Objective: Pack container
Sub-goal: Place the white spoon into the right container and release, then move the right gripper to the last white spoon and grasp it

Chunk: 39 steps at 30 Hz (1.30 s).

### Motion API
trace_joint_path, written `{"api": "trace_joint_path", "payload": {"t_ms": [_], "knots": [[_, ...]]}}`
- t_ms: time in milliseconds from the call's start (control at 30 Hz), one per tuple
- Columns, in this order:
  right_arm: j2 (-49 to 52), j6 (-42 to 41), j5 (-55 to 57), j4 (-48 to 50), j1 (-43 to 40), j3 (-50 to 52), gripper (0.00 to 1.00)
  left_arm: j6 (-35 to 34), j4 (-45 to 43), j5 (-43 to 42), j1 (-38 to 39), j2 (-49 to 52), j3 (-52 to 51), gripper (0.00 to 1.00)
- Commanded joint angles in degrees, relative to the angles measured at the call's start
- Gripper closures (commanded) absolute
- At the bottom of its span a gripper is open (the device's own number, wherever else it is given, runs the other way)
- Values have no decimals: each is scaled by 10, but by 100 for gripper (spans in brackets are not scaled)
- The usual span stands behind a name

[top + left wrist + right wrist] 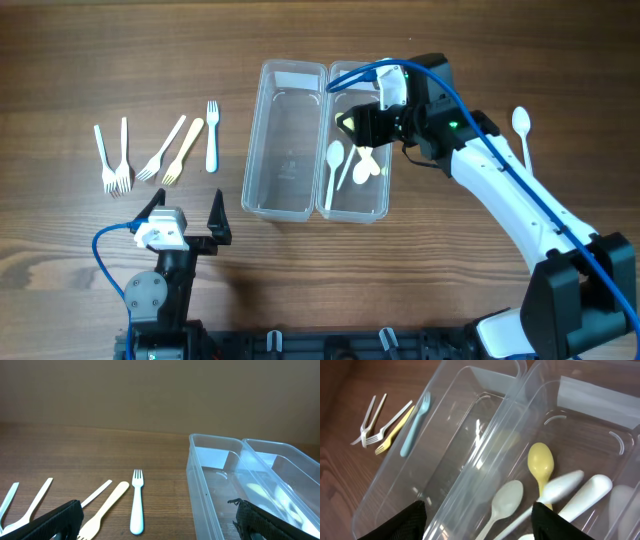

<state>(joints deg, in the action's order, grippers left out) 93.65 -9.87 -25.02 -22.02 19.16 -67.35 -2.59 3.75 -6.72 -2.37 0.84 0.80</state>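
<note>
Right gripper (480, 525) is spread open above the right container (352, 217), walls close on both sides; spoons (336, 158) lie inside, just below its fingers. Left gripper (186, 212) also open over bare table (60, 260) w/ room around, forks (165, 150) near ahead, left container (262, 150) beside

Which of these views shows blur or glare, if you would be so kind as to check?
Right wrist: one white plastic spoon is smeared by blur, while the pale yellow plastic spoon beside it is sharp, and bright streaks of glare lie on the empty clear plastic container. Left wrist: the light blue plastic fork is crisp. Overhead: the light is even, with no blur.
</note>
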Motion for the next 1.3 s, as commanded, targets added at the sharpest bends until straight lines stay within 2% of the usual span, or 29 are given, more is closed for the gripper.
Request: {"api": "trace_joint_path", "payload": {"t_ms": [0,200,333,400,500,600,833,1267], "knots": [[-21,-8,6,-2,-41,2,33,9,-1,3,0,-2,-5,0],[-77,-1,47,-38,-150,2,35,9,-1,3,0,-2,-5,0],[-108,96,99,-90,-239,2,38,9,-1,3,0,-2,-5,0],[-112,136,168,-118,-282,2,38,9,-1,3,0,-2,-5,0],[-108,147,263,-134,-326,2,39,9,-1,3,0,-2,-5,0],[-104,144,270,-122,-357,2,39,9,-1,3,0,-2,-5,0],[-68,156,298,-108,-393,2,41,9,-1,3,0,-2,-5,0],[83,194,300,-75,-397,2,42,9,-1,3,0,-2,-5,0]]}}
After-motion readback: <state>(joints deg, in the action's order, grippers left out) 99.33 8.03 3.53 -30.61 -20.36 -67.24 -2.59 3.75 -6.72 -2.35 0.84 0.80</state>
